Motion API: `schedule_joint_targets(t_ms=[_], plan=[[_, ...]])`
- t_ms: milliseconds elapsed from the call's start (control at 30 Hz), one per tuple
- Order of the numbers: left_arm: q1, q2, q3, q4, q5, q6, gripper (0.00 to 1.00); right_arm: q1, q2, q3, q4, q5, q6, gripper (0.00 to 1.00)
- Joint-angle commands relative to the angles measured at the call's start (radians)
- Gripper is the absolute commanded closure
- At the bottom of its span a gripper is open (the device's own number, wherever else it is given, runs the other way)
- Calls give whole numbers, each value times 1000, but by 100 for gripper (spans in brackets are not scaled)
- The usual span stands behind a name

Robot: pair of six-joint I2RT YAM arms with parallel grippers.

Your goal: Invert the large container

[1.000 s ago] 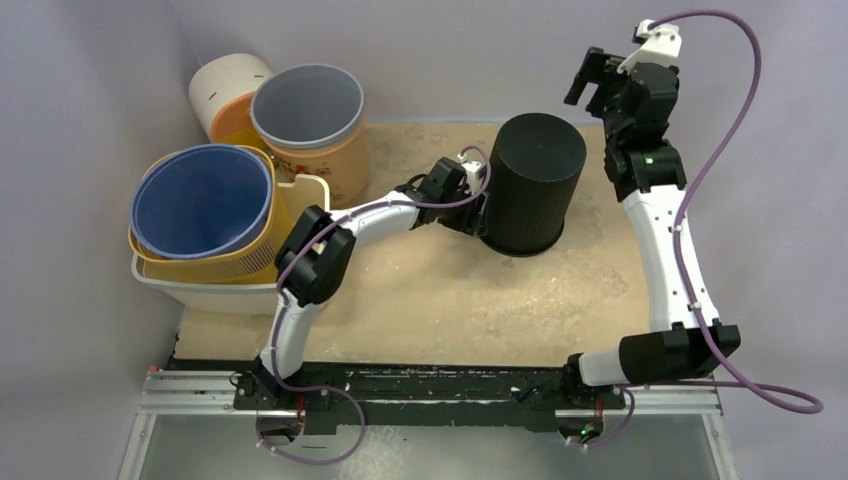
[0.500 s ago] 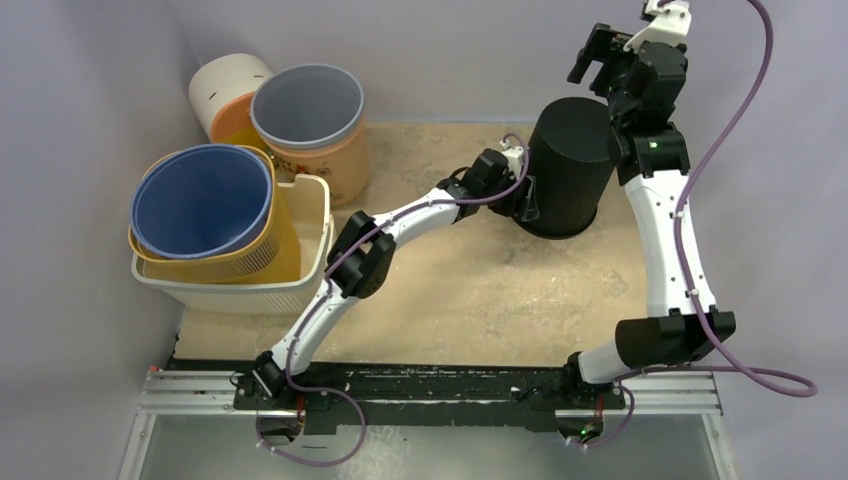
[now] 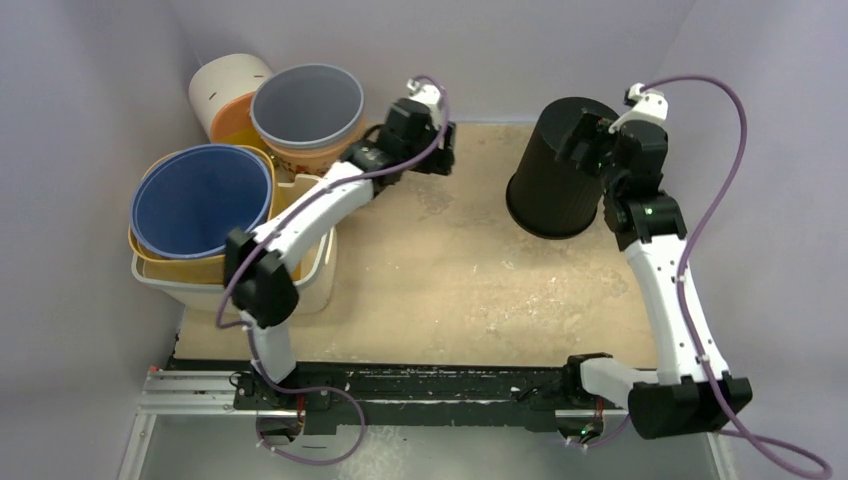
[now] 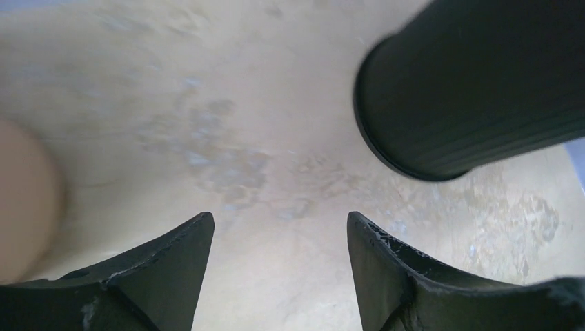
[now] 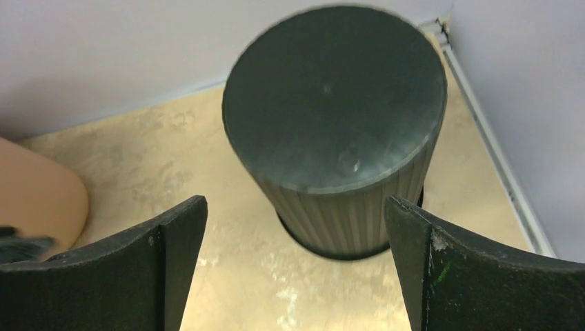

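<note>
Tabletop, top view: beige and stained, closed by lilac walls at the far side and at both sides.
Black container, top view: at the far right of the tabletop, standing on its wide rim, closed base up.
Left arm, top view: stretched to the far middle, just beside the peach bucket, well apart from the black container.
Right arm, top view: along the right side, wrist close to the upper part of the black container.
Left side, top view: blue bucket inside a yellow basket, both in a white tub.
Left jaws, left wrist view: spread wide, nothing between, only bare tabletop below.
Black container, left wrist view: at upper right, rim on the tabletop, apart from the left jaws.
Right jaws, right wrist view: spread wide, pinching nothing.
Black container, right wrist view: ahead of the right jaws, not touched, flat base up, ribbed wall below it.
</note>
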Motion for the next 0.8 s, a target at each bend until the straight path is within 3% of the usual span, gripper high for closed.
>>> schedule_joint_targets(t_ms=[0, 133, 367, 600, 767], plan=[[20, -168, -26, -92, -132, 89, 32, 20, -96, -60, -76, 27, 71, 0], [26, -196, 58, -190, -186, 123, 31, 27, -149, -141, -116, 5, 146, 0], [31, -233, 143, -203, -238, 134, 31, 35, -97, -291, -12, -116, 385, 0], [32, -302, 82, -191, -266, 135, 31, 151, 42, -251, 61, 81, 567, 0], [38, -374, 7, -188, -310, 134, 31, 161, 146, -237, 88, 190, 673, 0]])
